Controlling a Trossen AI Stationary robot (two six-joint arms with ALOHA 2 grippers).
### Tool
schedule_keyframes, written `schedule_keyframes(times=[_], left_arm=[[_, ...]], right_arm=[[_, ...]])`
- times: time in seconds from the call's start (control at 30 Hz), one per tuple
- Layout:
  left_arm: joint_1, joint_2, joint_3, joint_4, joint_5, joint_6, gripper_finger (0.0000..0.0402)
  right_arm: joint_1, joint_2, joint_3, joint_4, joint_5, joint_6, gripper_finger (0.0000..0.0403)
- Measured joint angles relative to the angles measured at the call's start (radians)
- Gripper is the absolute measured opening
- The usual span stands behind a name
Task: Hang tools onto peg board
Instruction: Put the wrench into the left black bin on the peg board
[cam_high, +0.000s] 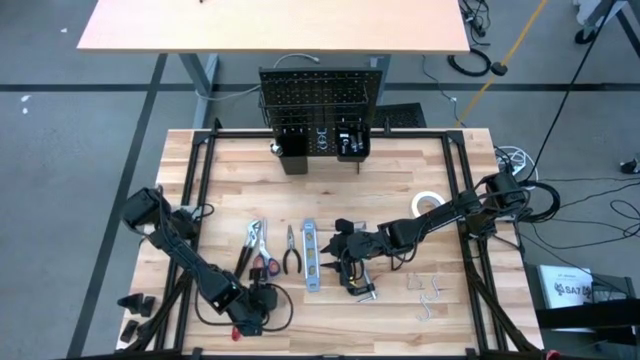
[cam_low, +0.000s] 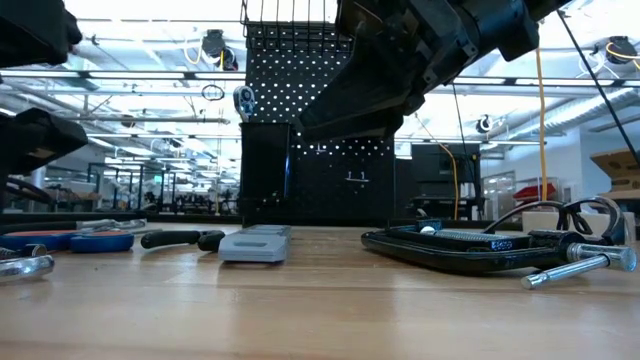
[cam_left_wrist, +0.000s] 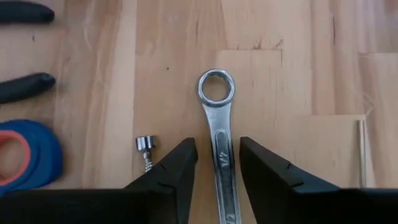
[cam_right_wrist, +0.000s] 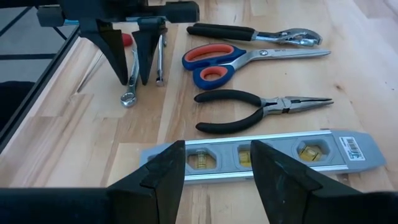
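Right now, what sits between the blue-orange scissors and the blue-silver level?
The black-handled needle-nose pliers lie between the blue-orange scissors and the blue-silver level, with bare wood either side. The right wrist view shows it best; the high view agrees.

The table (cam_left_wrist: 298, 74) is made of smooth, light wood planks. The wrench (cam_left_wrist: 219, 124) is shiny bare metal. The pliers (cam_right_wrist: 249, 109) are covered with matt black handles. Glossy silver metal is seen on the level (cam_right_wrist: 348, 152).

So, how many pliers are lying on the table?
2. The needle-nose pliers lie between the scissors and the level; the black-handled pliers lie on the scissors' other side. Others may be hidden under the arms.
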Motion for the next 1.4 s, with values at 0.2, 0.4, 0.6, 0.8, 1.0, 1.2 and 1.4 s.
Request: schedule_keyframes(times=[0.2,0.4,0.6,0.8,1.0,1.2,1.4], left_arm=[[-0.011,0.02,0.013,-0.007,-0.022,0.046,0.0073],[-0.01,0.016,0.013,-0.007,-0.034,0.047,0.0012],[-0.003,-0.076,0.012,-0.055,-0.08,0.106,0.001],[0.016,-0.22,0.022,-0.087,-0.143,0.151,0.0001],[0.036,-0.336,0.025,-0.088,-0.233,0.21,0.0001],[0.059,-0.338,0.023,-0.074,-0.081,0.277,0.0002],[0.059,-0.233,0.024,0.048,0.092,0.469,0.0003]], right_arm=[[0.0,0.0,0.0,0.0,0.003,-0.004,0.0173],[0.0,0.0,0.0,0.0,0.005,-0.004,0.0173],[0.001,0.0,0.0,-0.001,-0.001,-0.003,0.0173],[0.004,0.0,0.0,0.0,-0.006,-0.001,0.0173],[0.007,0.0,0.0,0.006,-0.006,-0.001,0.0173],[0.008,0.0,-0.001,-0.007,-0.006,0.007,0.0173],[0.007,0.0,-0.001,0.0,-0.005,0.007,0.0173]])
